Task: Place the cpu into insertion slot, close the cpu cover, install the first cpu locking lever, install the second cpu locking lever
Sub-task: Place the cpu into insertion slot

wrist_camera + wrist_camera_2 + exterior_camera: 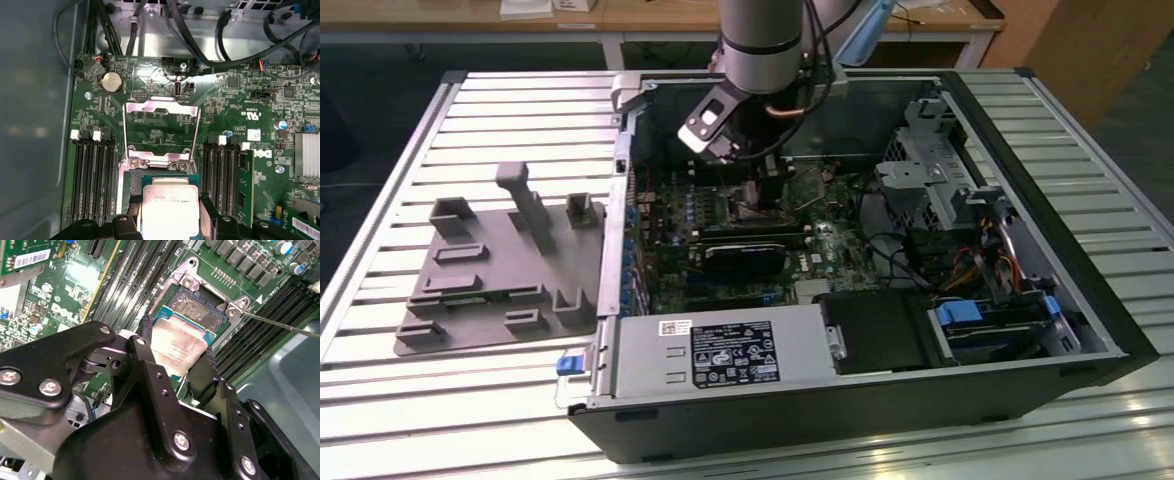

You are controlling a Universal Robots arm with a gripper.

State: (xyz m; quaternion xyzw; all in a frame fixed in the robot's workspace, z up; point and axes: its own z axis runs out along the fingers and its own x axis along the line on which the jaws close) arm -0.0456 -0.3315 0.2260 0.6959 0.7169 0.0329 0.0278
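Observation:
The cpu (177,347) is a flat square chip with a dull silver top, and my gripper (177,342) is shut on it, one black finger (145,330) on each side. It hangs over the insertion slot (196,307), whose dark pin field shows past the chip's far edge. I cannot tell whether chip and slot touch. In the first wrist view the cpu (170,207) sits between the fingers of the gripper (170,202), and the cpu cover (160,106), a thin silver frame, lies swung open beyond the slot. A thin locking lever (280,324) sticks out beside the slot. In the exterior view the gripper (758,190) is deep inside the computer case.
Long black memory slots (92,175) flank the socket on both sides. Black cables (200,35) run along the case wall beyond the board. The open case (1067,260) holds a drive cage and a power supply (720,355). A grey fixture plate (494,270) lies at the exterior view's left.

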